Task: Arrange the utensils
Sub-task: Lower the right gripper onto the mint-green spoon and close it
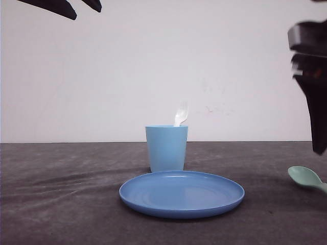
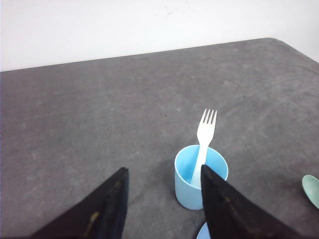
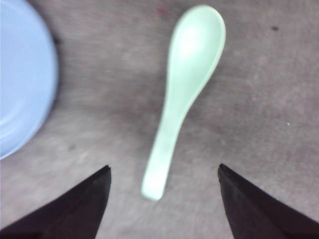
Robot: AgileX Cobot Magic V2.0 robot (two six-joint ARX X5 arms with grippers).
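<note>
Right now you are looking at a light blue cup [image 1: 166,148] standing upright on the dark grey table [image 1: 61,204], and the white plastic fork [image 1: 181,114] is sitting inside it, handle down, tines sticking up above the rim and leaning against the cup's wall. Just in front of the cup, a round blue plate [image 1: 181,194] is lying flat with nothing on it. Well to the right of the cup, the mint-green spoon [image 1: 306,178] is lying on the table, its bowl pointing toward the plate side.

Your right gripper [image 3: 163,199] is hanging above that spoon with its fingers [image 3: 75,209] spread wide; in the right wrist view the spoon's handle end is lying between the two fingers, and nothing is touching it. That view is blurred, so finer detail is not readable. In the front view the right arm is showing as a dark, smeared shape at the right edge, above the spoon.

Your left gripper [image 2: 162,204] is hovering high and to the left of the cup, jaws spread and holding nothing; from its wrist view the cup is showing just beside its right finger [image 2: 224,209].
</note>
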